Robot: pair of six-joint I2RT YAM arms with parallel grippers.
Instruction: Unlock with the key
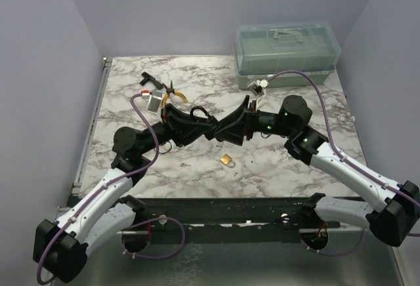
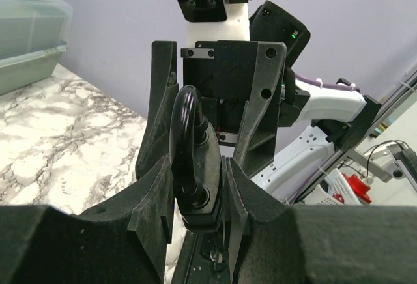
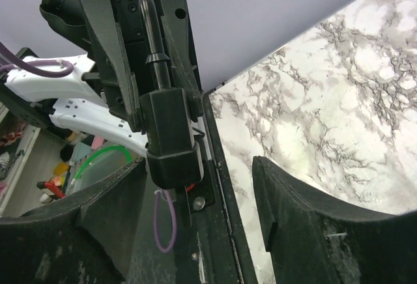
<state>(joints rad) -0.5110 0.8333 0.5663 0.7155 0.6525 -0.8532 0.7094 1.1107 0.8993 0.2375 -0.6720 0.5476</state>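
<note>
My left gripper is shut on a black padlock, with the lock body pinched between the pads and the black shackle standing up. In the right wrist view the same padlock hangs from the left fingers. A thin dark strip hangs below its body; I cannot tell what it is. My right gripper faces it, open, one finger on each side and not touching. A tiny silver-grey key lies on the marble. The two grippers meet nose to nose over the middle of the table, left gripper and right gripper.
A small brass padlock lies on the marble beside the key, near the front. Yellow-handled pliers and small black bits lie at the back left. A translucent green toolbox stands at the back right. A black rail runs along the near edge.
</note>
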